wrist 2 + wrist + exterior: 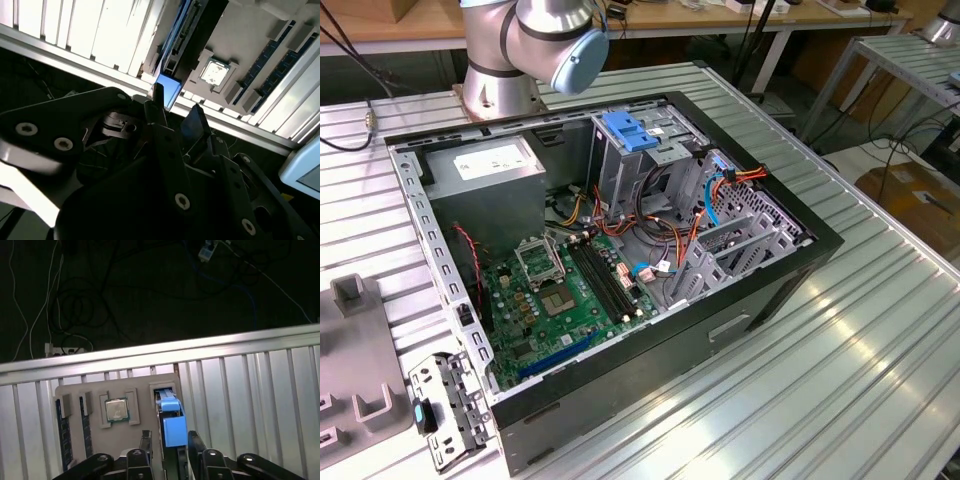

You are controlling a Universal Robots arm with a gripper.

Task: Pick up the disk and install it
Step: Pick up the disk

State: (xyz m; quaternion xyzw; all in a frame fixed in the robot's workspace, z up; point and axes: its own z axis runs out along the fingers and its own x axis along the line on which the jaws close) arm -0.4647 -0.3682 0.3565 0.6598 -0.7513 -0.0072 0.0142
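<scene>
The disk (170,426), a dark slab with a bright blue frame, stands on edge in a slot of a grey holder plate (142,392) on the ribbed metal table. In both wrist views my gripper (169,442) hangs right over it, open, one black finger (145,442) on each side of the blue frame. In the second wrist view the disk's blue end (168,89) shows just past the fingertips (196,120). I see a small gap between the fingers and the frame. The open computer case (610,250) lies on the table in the exterior view.
The holder plate also carries a processor chip (116,410) and memory sticks (64,425). Inside the case stands a tall metal cage topped by a light-blue latch (625,130), with a motherboard (570,295) and cables. The arm's base (505,60) rises behind the case.
</scene>
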